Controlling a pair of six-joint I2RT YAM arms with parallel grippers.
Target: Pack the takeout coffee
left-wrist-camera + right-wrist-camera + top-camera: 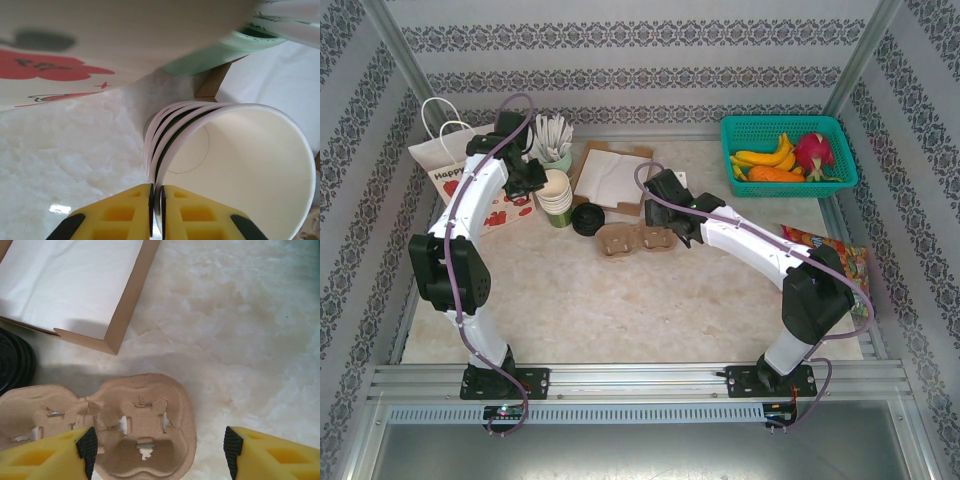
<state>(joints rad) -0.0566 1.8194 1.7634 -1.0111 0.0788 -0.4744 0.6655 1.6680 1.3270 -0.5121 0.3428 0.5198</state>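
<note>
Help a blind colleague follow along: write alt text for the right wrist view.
Open right gripper hovers over a brown pulp cup carrier on a pale table. Paper-lined cardboard tray upper left, black lids at left edge.

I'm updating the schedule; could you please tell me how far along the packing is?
Done: nothing packed, the carrier is empty. In hand: left gripper pinches the cup stack at its rim; right gripper is open over the carrier. Left: lids, carrier, bag.
</note>
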